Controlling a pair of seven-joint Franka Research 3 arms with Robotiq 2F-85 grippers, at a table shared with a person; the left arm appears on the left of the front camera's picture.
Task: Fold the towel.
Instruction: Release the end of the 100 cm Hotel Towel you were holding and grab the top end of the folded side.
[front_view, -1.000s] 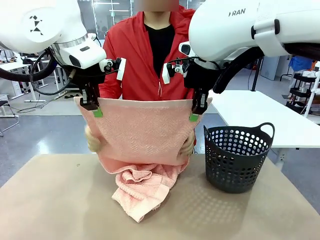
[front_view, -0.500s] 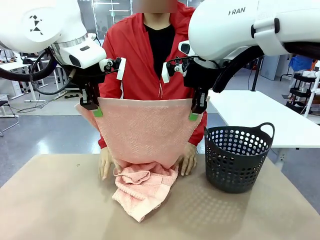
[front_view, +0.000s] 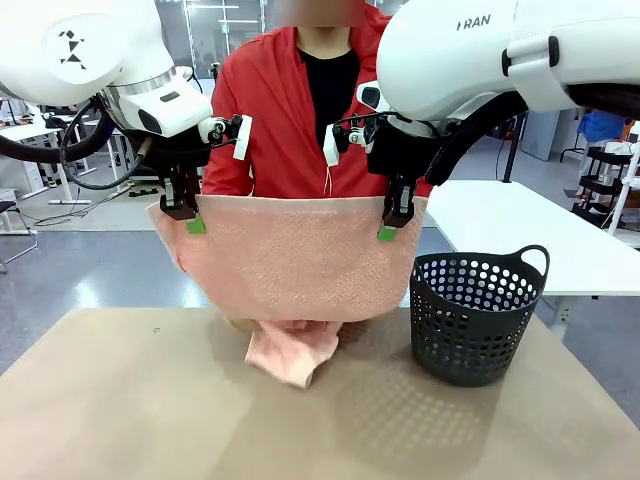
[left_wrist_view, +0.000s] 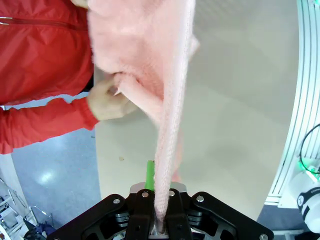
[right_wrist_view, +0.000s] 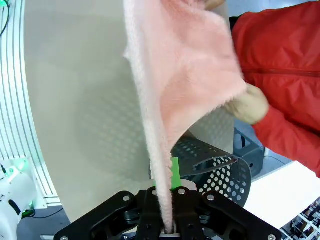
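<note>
**Left of the basket: towel hung from both grippers, its lower end gathered up behind**

Left of the basket (front_view: 470, 330), over the table (front_view: 120, 420), the towel (front_view: 290, 255) hangs as a broad sheet. Its upper hem is higher than the basket's rim and its lower end rests bunched on the tabletop, just left of the basket's foot. That bunch is clearly smaller than it was half a second ago, and the hanging sheet is wider and flatter. The person's hands, then flat on the table at either side of the bunch, are now behind the sheet. In each wrist view a hand (left_wrist_view: 107, 102) (right_wrist_view: 247, 105) grips cloth on the sheet's far side. As a judgement, the person is opening out and straightening the hanging towel, so the first fold is not yet under way.

The hem runs level, side to side, towards and away from the basket. The towel's long axis appears to run downward from that hem to the table, with the broad face turned to the robot.

The left gripper (front_view: 193, 222) clamps the hem corner farther from the basket. The right gripper (front_view: 390, 228) clamps the corner nearer it. In both, the fingers are closed tight on the cloth edge.
</note>
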